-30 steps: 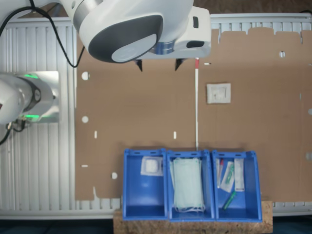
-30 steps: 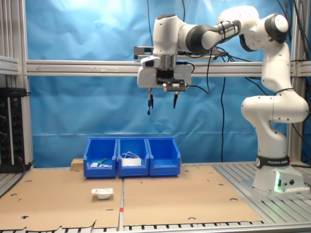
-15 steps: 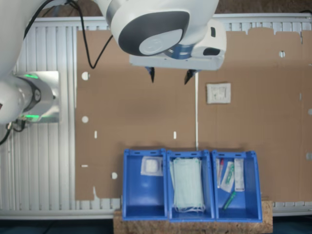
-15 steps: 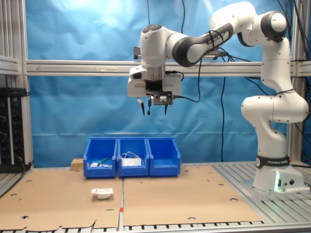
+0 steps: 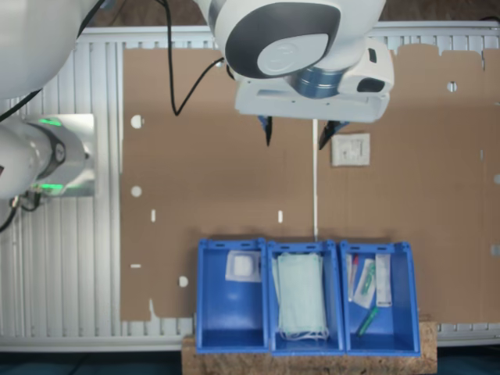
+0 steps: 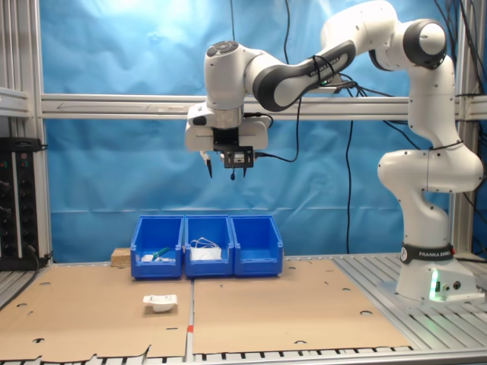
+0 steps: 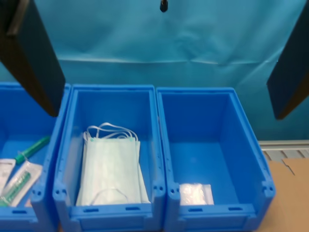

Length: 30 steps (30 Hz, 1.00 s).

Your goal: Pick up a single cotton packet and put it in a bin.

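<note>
While the hand (image 5: 302, 134) hangs high over the brown counter (image 5: 203, 172) in the first exterior view, its two fingers stand wide apart with nothing between them. The cotton packet (image 5: 350, 149) lies flat on the counter just beside one fingertip as this camera sees it, though far below. Further off sit three blue bins; the bin (image 5: 231, 295) at the end already holds a similar white packet, the middle bin (image 5: 304, 297) holds face masks, and the last bin (image 5: 377, 297) holds thin packets.

In the second exterior view the arm reaches out with the hand (image 6: 226, 169) pointing down at a slant, well above everything. The cotton packet (image 6: 160, 303) sits low and off to one side of it, nearer the camera than the bins.

In the wrist view the dark fingers (image 7: 34, 53) frame the bin (image 7: 212, 159) with its packet.

My worry is the descent: the packet is thin and flat, so the fingers could scrape the counter or push it away instead of gripping it.
</note>
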Available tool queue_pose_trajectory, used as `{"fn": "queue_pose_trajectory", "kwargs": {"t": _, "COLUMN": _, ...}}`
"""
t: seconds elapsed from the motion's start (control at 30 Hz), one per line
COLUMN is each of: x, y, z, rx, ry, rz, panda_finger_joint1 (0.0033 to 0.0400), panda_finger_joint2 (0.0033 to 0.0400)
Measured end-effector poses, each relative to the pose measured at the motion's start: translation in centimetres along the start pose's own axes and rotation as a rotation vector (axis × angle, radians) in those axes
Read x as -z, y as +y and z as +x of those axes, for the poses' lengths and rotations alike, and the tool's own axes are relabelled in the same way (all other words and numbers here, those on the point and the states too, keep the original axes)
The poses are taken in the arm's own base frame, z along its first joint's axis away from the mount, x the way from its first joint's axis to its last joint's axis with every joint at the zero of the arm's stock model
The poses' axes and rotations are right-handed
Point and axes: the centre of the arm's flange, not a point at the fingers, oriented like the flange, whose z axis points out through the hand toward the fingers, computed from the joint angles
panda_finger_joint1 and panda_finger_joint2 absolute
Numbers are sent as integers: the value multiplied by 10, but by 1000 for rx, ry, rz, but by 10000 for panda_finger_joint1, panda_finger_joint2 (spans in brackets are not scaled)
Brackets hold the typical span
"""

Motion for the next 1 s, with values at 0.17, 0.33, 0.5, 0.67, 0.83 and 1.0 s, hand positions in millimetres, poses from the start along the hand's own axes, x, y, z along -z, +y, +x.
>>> {"fn": "queue_pose_trajectory", "kwargs": {"t": 0.17, "x": 6, "y": 10, "z": 3, "rx": -16, "ry": 1, "rz": -16, "panda_finger_joint1": 400, "panda_finger_joint2": 400}}
{"fn": "queue_pose_trajectory", "kwargs": {"t": 0.33, "x": 12, "y": 17, "z": 8, "rx": -35, "ry": 11, "rz": -6, "panda_finger_joint1": 400, "panda_finger_joint2": 400}}
{"fn": "queue_pose_trajectory", "kwargs": {"t": 0.5, "x": 11, "y": 19, "z": 13, "rx": -49, "ry": 16, "rz": 19, "panda_finger_joint1": 400, "panda_finger_joint2": 400}}
{"fn": "queue_pose_trajectory", "kwargs": {"t": 0.67, "x": 10, "y": 19, "z": 17, "rx": -52, "ry": 25, "rz": 36, "panda_finger_joint1": 400, "panda_finger_joint2": 400}}
{"fn": "queue_pose_trajectory", "kwargs": {"t": 0.83, "x": 9, "y": 17, "z": 21, "rx": -54, "ry": 35, "rz": 49, "panda_finger_joint1": 400, "panda_finger_joint2": 400}}
{"fn": "queue_pose_trajectory", "kwargs": {"t": 1.0, "x": 9, "y": 14, "z": 24, "rx": -58, "ry": 51, "rz": 69, "panda_finger_joint1": 400, "panda_finger_joint2": 400}}
